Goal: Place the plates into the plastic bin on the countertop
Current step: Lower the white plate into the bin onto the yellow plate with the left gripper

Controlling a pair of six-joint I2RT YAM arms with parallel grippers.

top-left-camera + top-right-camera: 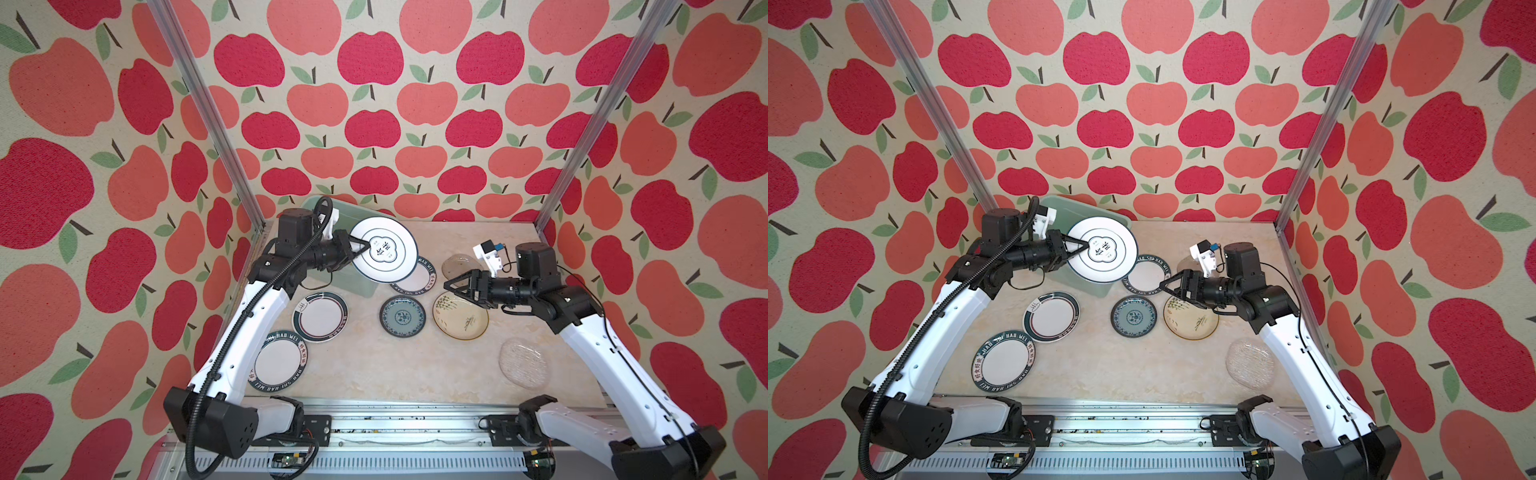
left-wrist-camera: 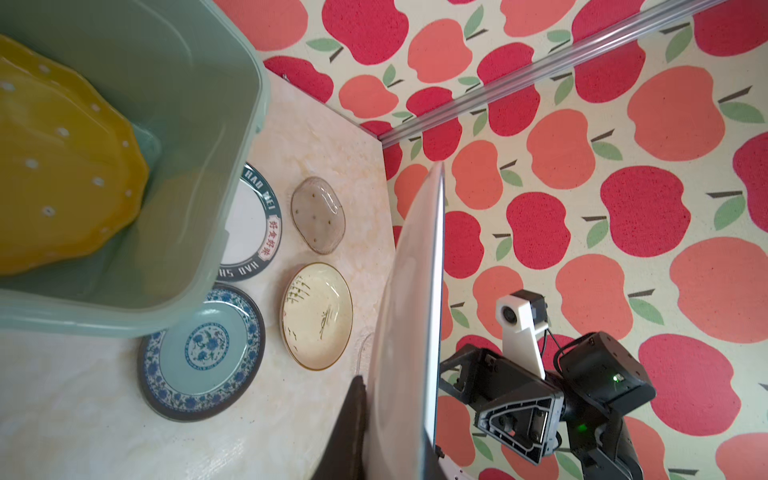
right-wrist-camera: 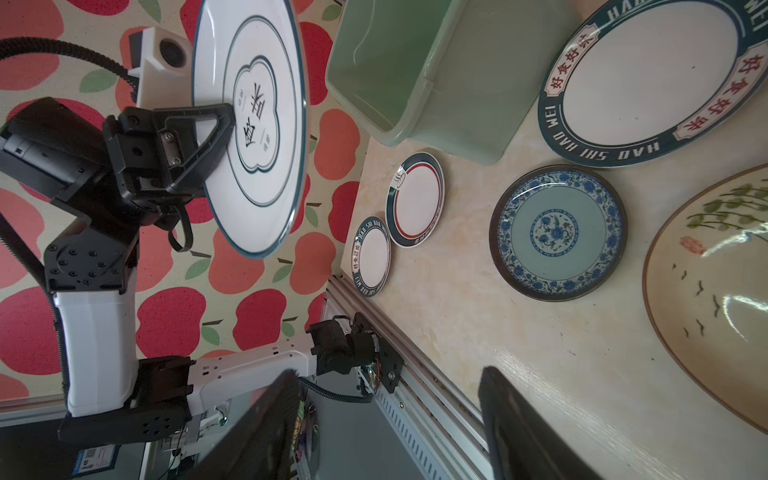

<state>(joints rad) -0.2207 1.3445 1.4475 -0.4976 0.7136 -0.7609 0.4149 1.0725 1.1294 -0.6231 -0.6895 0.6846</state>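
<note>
My left gripper (image 1: 365, 245) (image 1: 1086, 245) (image 2: 399, 399) is shut on the rim of a white green-rimmed plate (image 1: 384, 249) (image 1: 1102, 249) (image 2: 411, 311) (image 3: 249, 124). It holds this plate tilted in the air over the near right corner of the mint-green plastic bin (image 1: 316, 203) (image 2: 232, 124) (image 3: 415, 62). A yellow dotted plate (image 2: 62, 166) lies inside the bin. My right gripper (image 1: 451, 289) (image 1: 1165, 286) (image 3: 388, 374) is open and empty, hovering above the cream bamboo plate (image 1: 459, 316) (image 3: 715, 299) on the countertop (image 1: 395, 365).
Flat on the countertop lie a teal patterned plate (image 1: 402, 316), two lettered-rim plates (image 1: 278, 361) (image 1: 415, 278), a green-and-red-rimmed plate (image 1: 320, 316) and two glass plates (image 1: 457, 266) (image 1: 523, 363). Aluminium rails (image 1: 395, 419) edge the front. Apple-patterned walls enclose the other sides.
</note>
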